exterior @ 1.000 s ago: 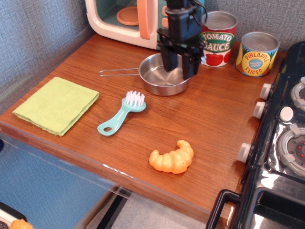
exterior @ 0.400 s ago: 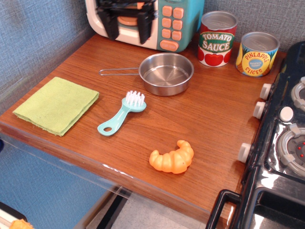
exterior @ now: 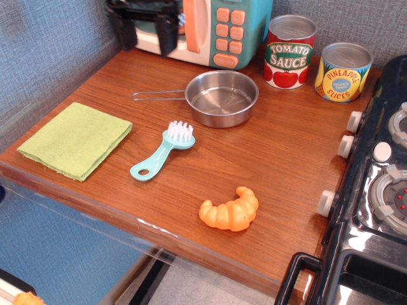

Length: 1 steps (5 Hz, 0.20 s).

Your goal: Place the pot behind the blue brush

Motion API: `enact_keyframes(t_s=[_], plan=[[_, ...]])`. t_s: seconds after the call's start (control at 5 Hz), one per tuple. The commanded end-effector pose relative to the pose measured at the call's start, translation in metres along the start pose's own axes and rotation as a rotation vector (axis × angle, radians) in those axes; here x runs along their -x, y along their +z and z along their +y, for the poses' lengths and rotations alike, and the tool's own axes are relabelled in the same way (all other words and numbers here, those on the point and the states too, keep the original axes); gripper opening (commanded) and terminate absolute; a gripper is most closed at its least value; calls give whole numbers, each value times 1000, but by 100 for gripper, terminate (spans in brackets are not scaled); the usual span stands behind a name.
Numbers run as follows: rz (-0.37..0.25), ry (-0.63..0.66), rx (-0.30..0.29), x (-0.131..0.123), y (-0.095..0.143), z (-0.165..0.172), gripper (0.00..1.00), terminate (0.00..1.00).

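The steel pot (exterior: 222, 98) sits upright on the wooden counter, its thin wire handle (exterior: 158, 96) pointing left. It lies just behind and to the right of the blue brush (exterior: 163, 150), whose white bristles point toward the pot. My gripper (exterior: 147, 33) is open and empty at the top left, up in front of the toy microwave, well clear of the pot and brush.
A toy microwave (exterior: 219, 28) stands at the back. A tomato sauce can (exterior: 290, 52) and a pineapple can (exterior: 343, 71) stand at the back right. A green cloth (exterior: 76, 139) lies left, a croissant (exterior: 231, 210) front centre, a toy stove (exterior: 375, 190) right.
My gripper has let go of the pot, risen and moved left from over the pot to the top left corner. The pot stays where it was.
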State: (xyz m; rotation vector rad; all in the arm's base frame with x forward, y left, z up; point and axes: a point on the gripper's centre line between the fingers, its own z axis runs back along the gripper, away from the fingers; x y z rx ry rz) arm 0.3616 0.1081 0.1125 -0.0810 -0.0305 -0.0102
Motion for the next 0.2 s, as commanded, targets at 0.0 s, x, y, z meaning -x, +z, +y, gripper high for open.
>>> enact_keyframes(t_s=[0.0], plan=[[-44,-3,-13,10,22,7,100,100]])
